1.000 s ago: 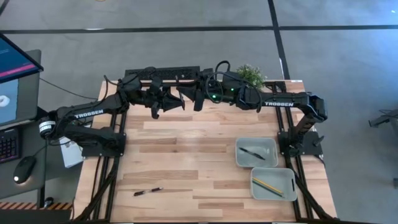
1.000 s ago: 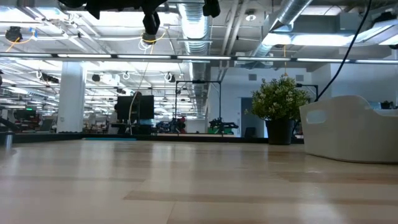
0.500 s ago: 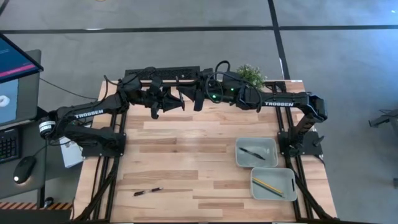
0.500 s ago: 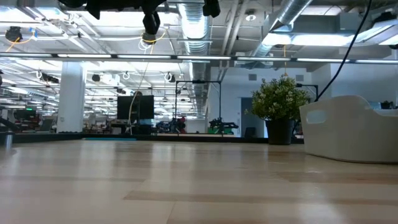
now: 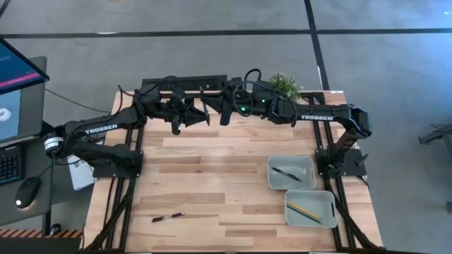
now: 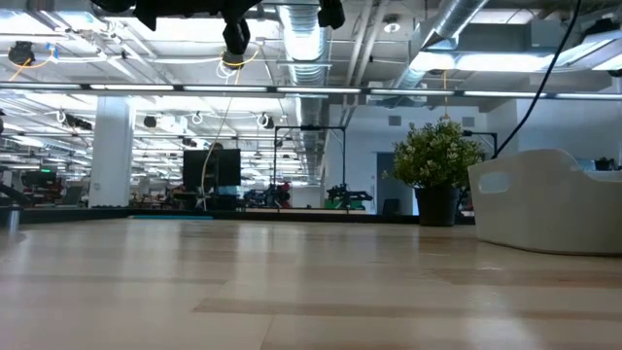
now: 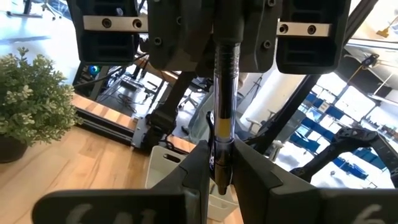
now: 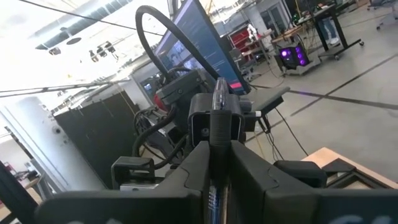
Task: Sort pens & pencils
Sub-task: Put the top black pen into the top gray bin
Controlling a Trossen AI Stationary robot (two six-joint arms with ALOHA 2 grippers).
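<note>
High view shows both arms lifted up at the far edge of the table [image 5: 212, 176], with the two grippers facing each other and nearly touching. The left gripper [image 5: 203, 117] is closed tight on a dark pen [image 7: 222, 118], and the left wrist view shows its fingers [image 7: 196, 168] pressed on both sides of the pen. The right gripper [image 5: 214, 113] is closed on that same pen, and the right wrist view shows it sticking up between the fingers [image 8: 198, 163]. So the two grippers hold one pen together, high above the table. Another black pen [image 5: 167, 217] lies alone on the wood near the front left of the table. One more pen [image 5: 287, 173] lies in the grey tray [image 5: 308, 164] on the right side. Just in front of that tray is a second tray [image 5: 329, 200], and the pencils [image 5: 304, 211] lie inside it. A small green plant [image 5: 284, 84] stands at the back of the table
</note>
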